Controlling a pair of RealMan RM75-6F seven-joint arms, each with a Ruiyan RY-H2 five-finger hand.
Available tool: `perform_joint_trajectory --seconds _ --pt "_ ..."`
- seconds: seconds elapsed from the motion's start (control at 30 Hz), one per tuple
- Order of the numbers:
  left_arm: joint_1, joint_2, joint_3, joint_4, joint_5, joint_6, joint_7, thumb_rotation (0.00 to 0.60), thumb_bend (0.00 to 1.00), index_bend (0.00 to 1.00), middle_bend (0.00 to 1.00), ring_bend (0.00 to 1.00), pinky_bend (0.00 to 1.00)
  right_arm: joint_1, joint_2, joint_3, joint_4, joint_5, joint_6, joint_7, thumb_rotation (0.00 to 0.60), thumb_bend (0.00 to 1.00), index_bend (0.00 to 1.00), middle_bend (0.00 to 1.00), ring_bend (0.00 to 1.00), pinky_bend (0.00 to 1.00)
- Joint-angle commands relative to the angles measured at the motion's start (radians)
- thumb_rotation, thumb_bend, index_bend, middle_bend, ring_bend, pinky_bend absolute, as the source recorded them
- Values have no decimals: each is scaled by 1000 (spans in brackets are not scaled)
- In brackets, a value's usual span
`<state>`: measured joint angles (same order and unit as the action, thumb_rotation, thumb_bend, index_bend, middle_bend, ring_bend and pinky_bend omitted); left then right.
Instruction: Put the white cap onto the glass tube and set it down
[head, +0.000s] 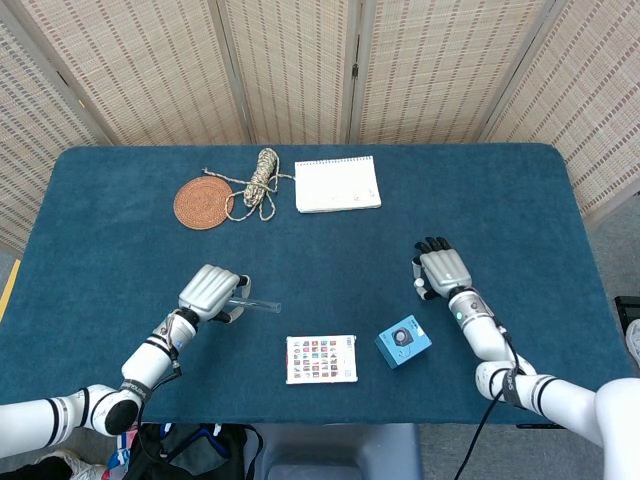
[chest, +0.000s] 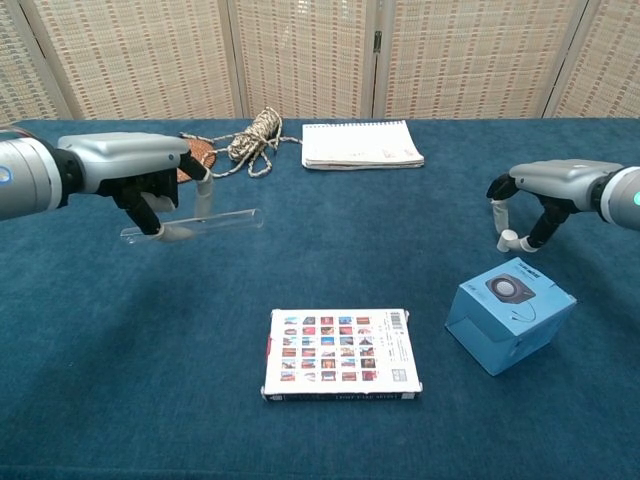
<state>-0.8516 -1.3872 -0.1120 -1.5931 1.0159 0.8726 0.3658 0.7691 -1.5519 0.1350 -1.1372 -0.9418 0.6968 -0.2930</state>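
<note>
Woven screens back a table (head: 330, 225) in blue felt, soft and grippy by the look of it. Left robot hand (chest: 150, 175) grips the tube (chest: 215, 220) near its middle, holding it level above the cloth: clear glass, thin, likely light, slick and brittle, so a gentle mid-body hold looks safest. Right robot hand (chest: 535, 205) pinches the cap (chest: 509, 240), a small white cylinder, seemingly plastic, rigid and featherweight, low over the felt just beyond a blue box (chest: 510, 312). Between them lies a glossy card pack (chest: 340, 353); rope (head: 260, 180), a coaster (head: 203, 203) and a notebook (head: 337, 184) sit well back.
</note>
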Motion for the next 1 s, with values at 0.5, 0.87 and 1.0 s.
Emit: perform_joint_trajectory --seconds 0.5,0.87,1.0 --pt "-9 54 -54 -18 -55 -41 -80 600 370 554 1000 953 1000 -25 187 51 -254 -51 91 43 600 559 653 260 0 0" --pt "-33 57 -96 -43 -116 -88 -156 600 374 554 1000 953 1000 -65 413 135 -602 -143 180 173 600 564 670 266 0 0" --pt "-46 47 -106 -42 -121 -99 -174 600 374 554 1000 953 1000 -73 435 150 -660 -193 202 230 600 564 670 266 0 0"
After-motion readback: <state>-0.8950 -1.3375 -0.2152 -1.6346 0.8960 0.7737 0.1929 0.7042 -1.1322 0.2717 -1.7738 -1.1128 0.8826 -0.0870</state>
